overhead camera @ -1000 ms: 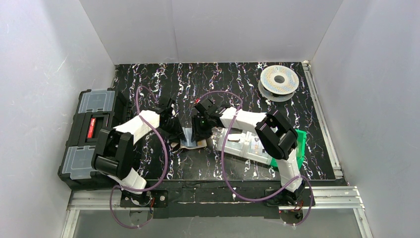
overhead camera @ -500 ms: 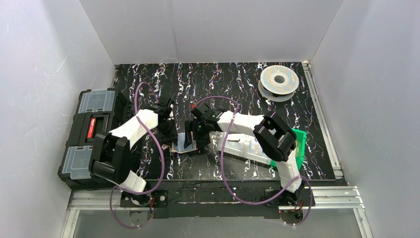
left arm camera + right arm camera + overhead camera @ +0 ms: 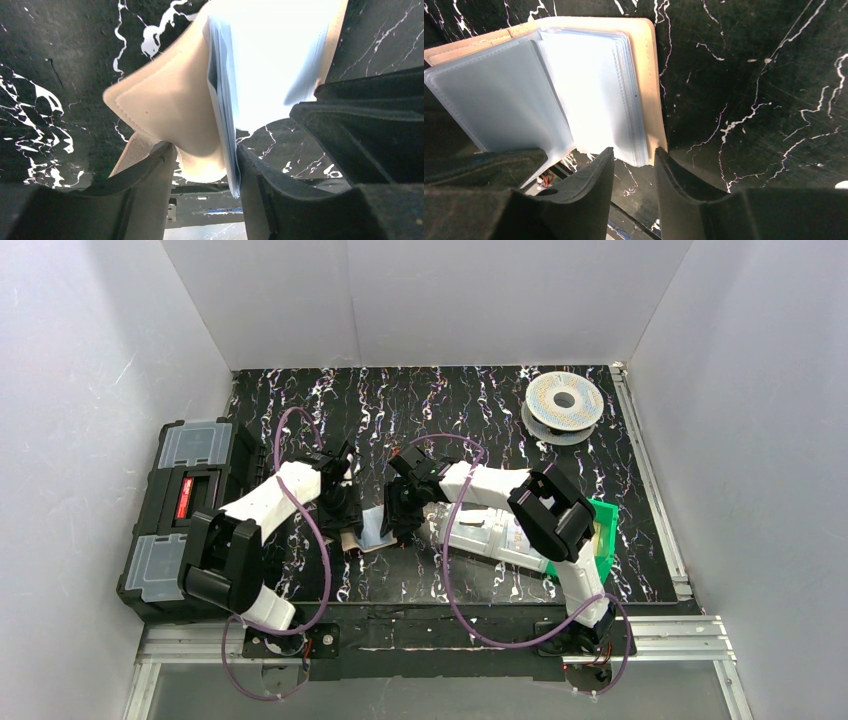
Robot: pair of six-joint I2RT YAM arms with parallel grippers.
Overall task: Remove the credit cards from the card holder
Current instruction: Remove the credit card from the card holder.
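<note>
Status: left gripper (image 3: 205, 162) clamps card holder (image 3: 160, 100) cover between its fingers as anchor; pale sleeves (image 3: 594, 90) fan just ahead of right gripper (image 3: 634, 162), jaws narrowly apart at stack corner, grip can't tell.

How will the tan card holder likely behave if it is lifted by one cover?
Probably floppy: in the left wrist view the card holder curves between the fingers of the left end effector. The pale sleeves fan apart, so they would likely splay when lifted. It looks thin and light, so a push may slide it across the table.
</note>
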